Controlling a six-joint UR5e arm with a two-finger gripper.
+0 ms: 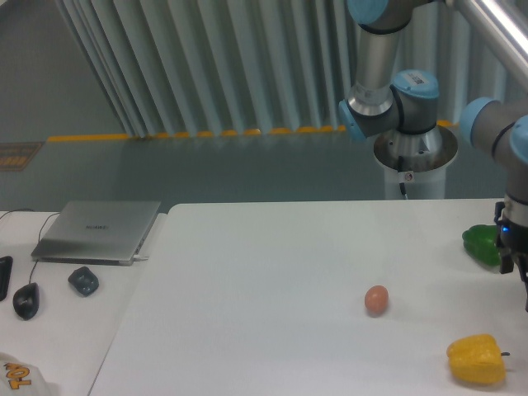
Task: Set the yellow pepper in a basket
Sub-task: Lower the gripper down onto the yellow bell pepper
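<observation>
The yellow pepper [477, 360] lies on the white table [272, 313] near its front right corner, lumpy, with a small dark stem on its right side. My gripper [523, 290] hangs at the frame's right edge, above and to the right of the yellow pepper and apart from it. The frame edge cuts off most of it, so its fingers cannot be read as open or shut. No basket is in view.
A green pepper [482, 244] sits at the right, partly behind the gripper's wrist. A brown egg [376, 299] lies left of the yellow pepper. On the left are a laptop [97, 231], a mouse [25, 300] and a small dark object [83, 280]. The robot base [415, 157] stands behind the table.
</observation>
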